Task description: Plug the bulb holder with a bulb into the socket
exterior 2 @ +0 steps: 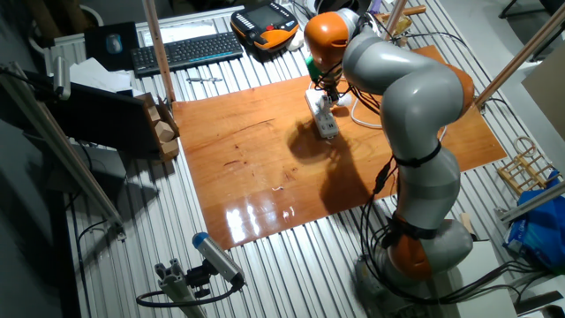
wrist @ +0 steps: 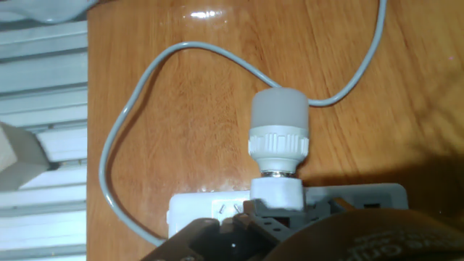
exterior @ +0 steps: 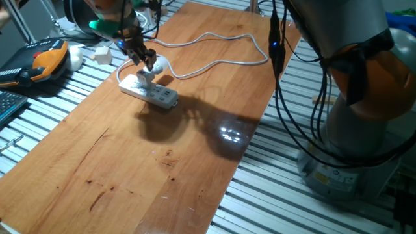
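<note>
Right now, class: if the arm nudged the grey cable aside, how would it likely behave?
The grey cable would probably flop and bend, since it already lies in loose curves on the wooden table. It looks thin, so likely light. One end seems to join the socket, which might tug along.

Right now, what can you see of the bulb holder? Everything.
The bulb holder is small, white, plastic-looking: a frosted rounded bulb, a ribbed collar, a thin metal ring, then a blocky plug base. It stands on the strip, bulb away from the hand camera, near the strip's cable end. The dark fingers are just above it; whether the plug is fully seated is unclear.
</note>
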`<state>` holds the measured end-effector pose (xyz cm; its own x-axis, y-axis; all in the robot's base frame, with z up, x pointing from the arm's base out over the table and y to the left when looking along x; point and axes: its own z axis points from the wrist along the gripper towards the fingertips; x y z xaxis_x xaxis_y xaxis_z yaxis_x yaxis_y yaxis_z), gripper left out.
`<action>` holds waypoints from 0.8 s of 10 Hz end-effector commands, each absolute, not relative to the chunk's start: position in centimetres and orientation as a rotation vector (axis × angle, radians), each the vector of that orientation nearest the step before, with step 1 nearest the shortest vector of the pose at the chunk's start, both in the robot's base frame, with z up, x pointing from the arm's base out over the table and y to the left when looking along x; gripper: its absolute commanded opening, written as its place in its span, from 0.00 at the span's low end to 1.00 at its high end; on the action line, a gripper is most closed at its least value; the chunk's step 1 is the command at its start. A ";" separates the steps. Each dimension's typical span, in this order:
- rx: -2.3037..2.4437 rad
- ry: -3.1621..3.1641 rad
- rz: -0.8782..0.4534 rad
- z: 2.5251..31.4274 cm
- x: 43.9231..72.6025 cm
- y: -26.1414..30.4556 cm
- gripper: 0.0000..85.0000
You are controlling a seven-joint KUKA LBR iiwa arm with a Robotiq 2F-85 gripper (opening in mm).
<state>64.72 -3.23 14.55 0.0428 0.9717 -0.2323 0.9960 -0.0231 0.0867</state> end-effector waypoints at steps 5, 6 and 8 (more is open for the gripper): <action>1.968 2.158 -0.064 15.6 63.5 -3.1 0.00; 1.939 2.198 -0.037 15.7 63.2 -3.0 0.00; 1.774 2.393 0.005 16.2 62.7 -3.5 0.00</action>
